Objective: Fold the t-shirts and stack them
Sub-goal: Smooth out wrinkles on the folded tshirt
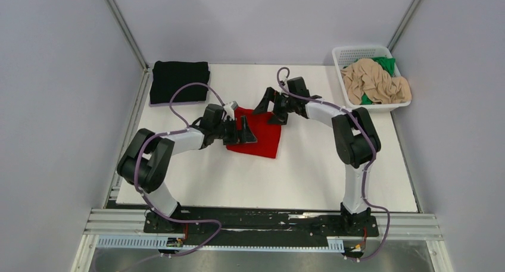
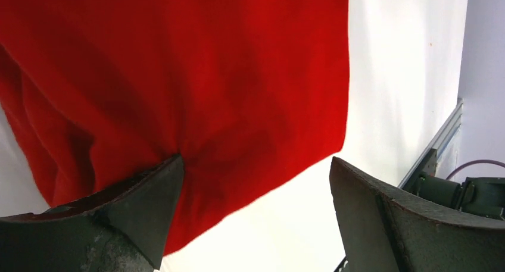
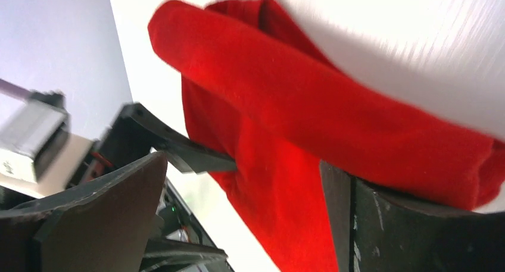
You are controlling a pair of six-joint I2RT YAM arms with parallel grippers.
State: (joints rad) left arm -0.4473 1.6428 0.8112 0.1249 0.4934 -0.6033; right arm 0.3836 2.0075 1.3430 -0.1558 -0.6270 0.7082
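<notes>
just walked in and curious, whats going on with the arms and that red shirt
Both arms are at the partly folded red t-shirt. The left gripper is open, one finger pressing the cloth; the right gripper, also open, is at its far edge. A black t-shirt lies folded in the far left corner. The beige t-shirt and green t-shirt are in the white basket.

Colours on the White Table

The red t-shirt (image 1: pixel 257 135) is plain bright red with no print. The black t-shirt (image 1: pixel 178 80) is solid black. The white lattice basket (image 1: pixel 357 53) holds a beige t-shirt (image 1: pixel 375 84) and a green t-shirt (image 1: pixel 386 63), both plain. The table (image 1: pixel 268 183) is white. The left arm (image 1: pixel 178 140) and right arm (image 1: pixel 324 110) are white with black joints and purple cables (image 1: pixel 192 85). The walls (image 1: pixel 59 105) are pale grey.
</notes>
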